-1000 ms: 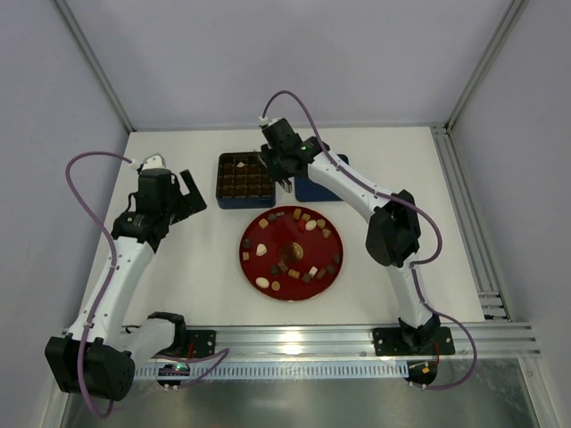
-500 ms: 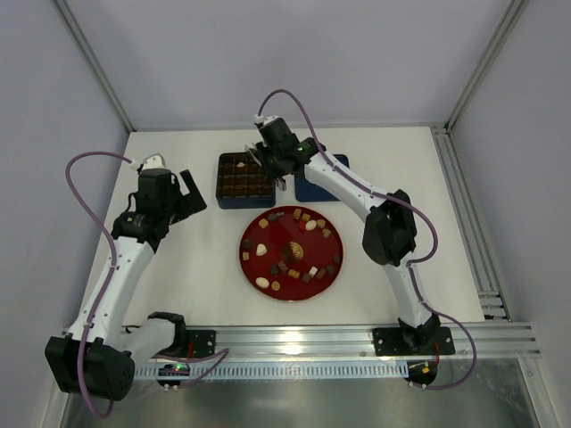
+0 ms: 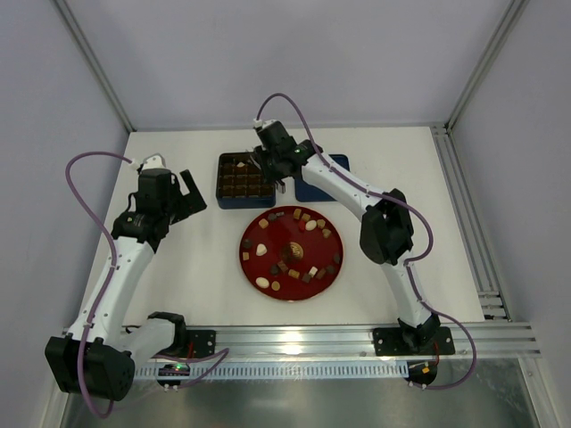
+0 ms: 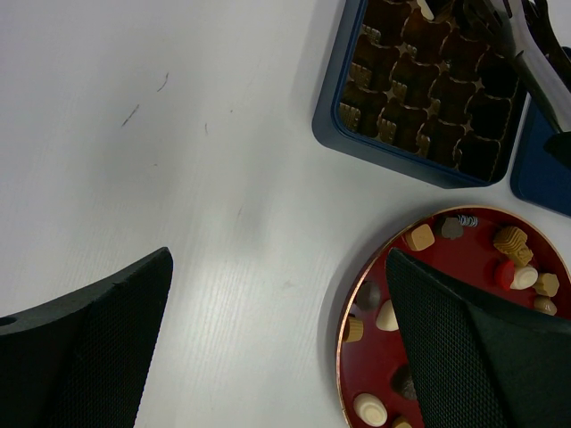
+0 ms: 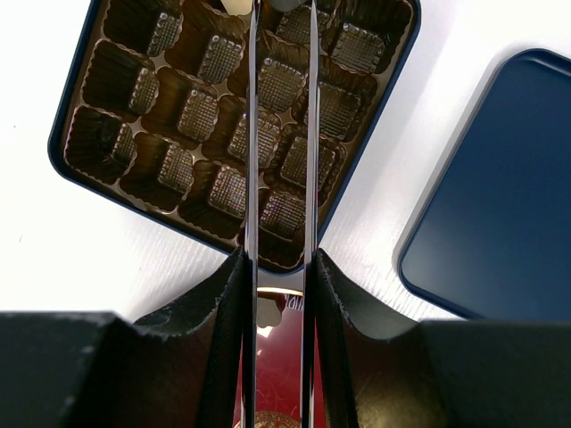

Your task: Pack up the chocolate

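Chocolate (image 3: 310, 226) is nearly all on the plate (image 3: 243, 250): loose bite-size pieces, dark, tan and cream, scattered over the red. I judge them light and stiff with a smooth skin, easy to scuff or chip. Pinched hard, they'd likely squirt out of thin blades. I'd take each one across two opposite sides at mid-height, squares on the flat faces and ovals across the short way, with a gentle squeeze. Tin (image 3: 219, 181) sits behind the plate on the tabletop (image 3: 178, 267), lid (image 5: 500, 178) off and lying flat just beside it on the right. Tin holds a brown moulded tray (image 5: 196, 111) of cells. Almost every cell I can see is empty; one cream piece (image 4: 426, 9) lies in a far cell. Right jaws hang over the tin, two long thin blades parallel with a narrow gap. Their tips run off the top of the wrist view, so I can't tell if they grip anything. Left jaws are spread wide, holding nothing, over bare tabletop left of the plate, touching neither plate nor tin.
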Motion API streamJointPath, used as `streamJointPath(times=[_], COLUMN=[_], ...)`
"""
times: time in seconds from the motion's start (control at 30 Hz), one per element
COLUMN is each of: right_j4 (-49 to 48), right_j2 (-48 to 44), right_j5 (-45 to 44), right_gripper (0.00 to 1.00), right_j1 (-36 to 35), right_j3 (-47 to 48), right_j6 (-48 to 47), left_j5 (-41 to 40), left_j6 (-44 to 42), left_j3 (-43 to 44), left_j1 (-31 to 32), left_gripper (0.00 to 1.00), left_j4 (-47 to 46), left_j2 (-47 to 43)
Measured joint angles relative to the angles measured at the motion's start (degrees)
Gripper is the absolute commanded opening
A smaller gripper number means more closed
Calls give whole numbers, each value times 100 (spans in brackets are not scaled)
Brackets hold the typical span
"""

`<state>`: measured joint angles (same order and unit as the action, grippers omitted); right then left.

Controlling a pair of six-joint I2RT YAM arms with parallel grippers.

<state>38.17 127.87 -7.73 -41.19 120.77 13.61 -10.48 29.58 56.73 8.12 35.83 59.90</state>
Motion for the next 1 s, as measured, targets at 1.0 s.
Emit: streamJointPath(times=[1.0], right_j4=[-46], right_j2=[0], right_j5=[-50], right_gripper=[42], right_j1=[-13], right_j3=[-173], right_j6=[0], left_j5=[2], left_j6=[0], left_j3=[0], left_j1=[0], left_gripper=[100], left_j4=[0], left_j2=[24])
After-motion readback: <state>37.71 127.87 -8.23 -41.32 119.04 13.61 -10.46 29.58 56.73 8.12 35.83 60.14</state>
